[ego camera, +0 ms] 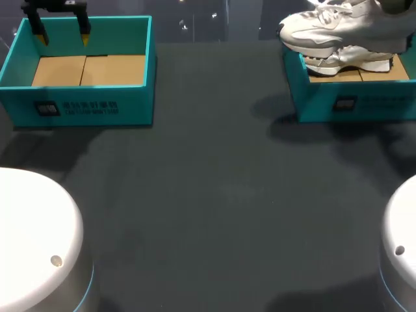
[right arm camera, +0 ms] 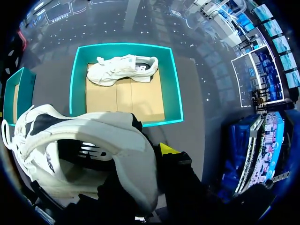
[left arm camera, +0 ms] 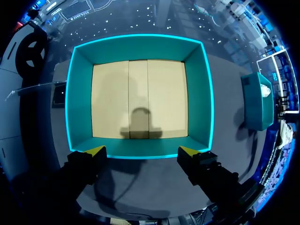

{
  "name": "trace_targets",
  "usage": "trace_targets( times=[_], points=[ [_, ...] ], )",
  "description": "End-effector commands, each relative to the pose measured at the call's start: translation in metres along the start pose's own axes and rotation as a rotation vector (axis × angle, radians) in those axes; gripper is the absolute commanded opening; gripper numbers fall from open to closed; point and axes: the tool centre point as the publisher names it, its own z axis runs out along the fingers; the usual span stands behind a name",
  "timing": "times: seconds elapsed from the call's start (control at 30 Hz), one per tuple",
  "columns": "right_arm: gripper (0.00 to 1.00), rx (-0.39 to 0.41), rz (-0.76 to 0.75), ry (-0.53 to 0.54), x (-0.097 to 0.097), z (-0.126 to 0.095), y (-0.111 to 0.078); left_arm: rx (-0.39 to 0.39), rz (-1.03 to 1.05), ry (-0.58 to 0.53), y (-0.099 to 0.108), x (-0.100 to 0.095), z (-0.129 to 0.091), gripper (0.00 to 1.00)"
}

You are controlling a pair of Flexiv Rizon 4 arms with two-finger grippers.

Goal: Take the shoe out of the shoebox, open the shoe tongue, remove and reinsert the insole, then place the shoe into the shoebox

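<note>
A white shoe (ego camera: 325,26) hangs in the air over the right teal shoebox (ego camera: 351,104). My right gripper (right arm camera: 151,152) is shut on its heel collar, one yellow fingertip (right arm camera: 166,149) showing outside and the other hidden inside the shoe (right arm camera: 79,150). Under it, a second white shoe (right arm camera: 122,68) stands on its sole on the cardboard floor of that shoebox (right arm camera: 171,84). My left gripper (ego camera: 63,36) hovers open over the near wall of the left teal shoebox (ego camera: 84,104), nothing between its fingers (left arm camera: 96,151).
The left shoebox (left arm camera: 70,93) holds only its cardboard floor. A wide stretch of dark table (ego camera: 214,195) lies between and in front of the two boxes. The white arm bases (ego camera: 32,234) stand at the near corners.
</note>
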Motion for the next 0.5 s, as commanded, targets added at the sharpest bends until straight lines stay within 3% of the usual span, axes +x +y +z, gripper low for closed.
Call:
trace_targets(
  times=[0.03,0.5],
  points=[
    [0.00,-0.039,0.007,-0.016,0.017,-0.012,-0.027,0.000,0.000,0.000,0.000,0.000,0.000,1.00],
    [0.00,-0.023,0.048,-0.025,0.079,-0.014,-0.090,0.000,0.000,0.000,0.000,0.000,0.000,1.00]
  ],
)
